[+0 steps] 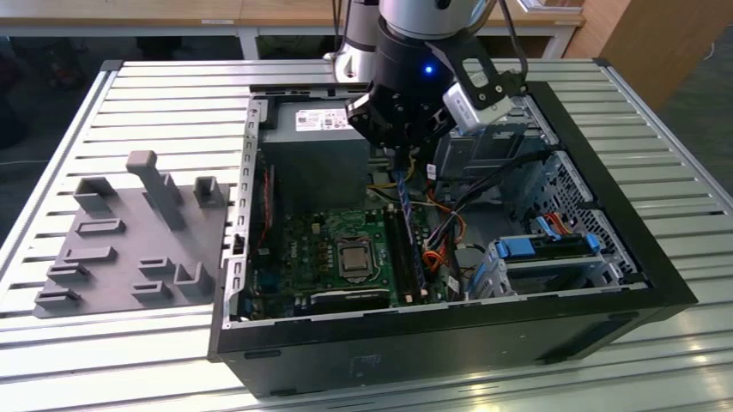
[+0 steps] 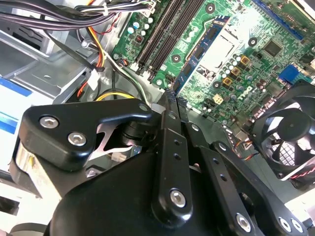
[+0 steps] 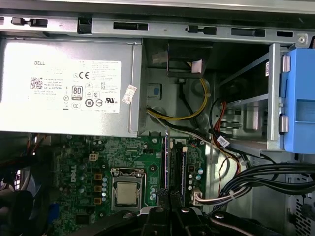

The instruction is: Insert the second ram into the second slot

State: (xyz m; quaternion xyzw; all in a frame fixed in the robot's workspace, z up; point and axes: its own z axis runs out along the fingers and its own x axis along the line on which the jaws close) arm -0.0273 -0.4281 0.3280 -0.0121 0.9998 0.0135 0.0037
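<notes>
In the exterior view, the second ram [image 1: 403,204] gives you only a thin edge. At 6 o'clock from it, contact with the memory slots [image 1: 414,257] is too small to tell. In the second wrist view the gripper [image 2: 174,100] covers the stick's near end, and the frame cuts off the fan [image 2: 288,142].

We note: motherboard [image 2: 246,44] green; second ram [image 2: 202,51] blue; gripper [image 2: 172,101] black. We record: case [image 1: 458,343] black; drive latches [image 1: 550,247] blue; fixture tray [image 1: 115,257] grey; desk [image 1: 149,94] silver, ribbed; power supply [image 3: 15,113] grey, white label; cable [image 3: 197,110] yellow.
</notes>
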